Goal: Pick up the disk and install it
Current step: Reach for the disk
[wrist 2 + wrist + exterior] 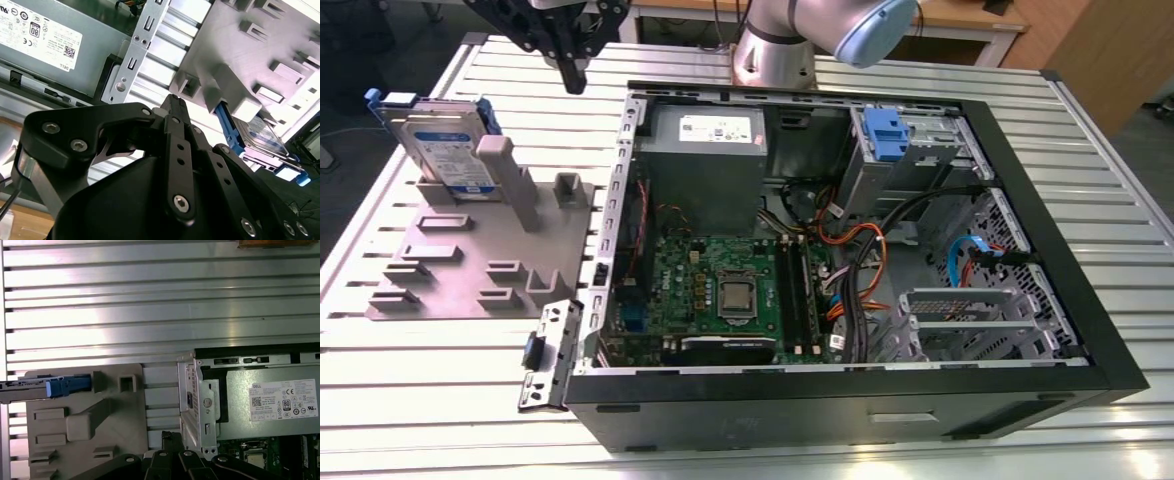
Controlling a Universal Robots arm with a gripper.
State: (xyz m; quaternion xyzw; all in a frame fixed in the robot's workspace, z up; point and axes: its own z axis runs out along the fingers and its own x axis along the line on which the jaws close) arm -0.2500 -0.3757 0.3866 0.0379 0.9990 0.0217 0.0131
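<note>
The flat silver-grey hard disk (447, 150) with its white-and-blue label and blue plastic bracket stood upright on edge in a slot of the grey plastic holder plate (454, 270), at the exterior view's left. In the second wrist view the disk (262, 135) showed behind one of the holder's posts, and in the first wrist view it appeared edge-on (30, 386). The holder lay on the slatted aluminium table (440, 400), just beside the open black computer case (854, 385).

Inside the case sat 1 grey power-supply box with a white sticker (704, 160), 1 green motherboard (720, 290), a bundle of orange and black cables (854, 240) and 1 blue plastic latch (886, 135) on the drive bay.

The black gripper (572, 80) hung above the table between the holder and the case wall, well apart from the disk. Its fingers were pressed together at the tips (172, 100) and held nothing, touching nothing.

Counted: 1 disk, 1 holder, 1 case, 1 gripper.
</note>
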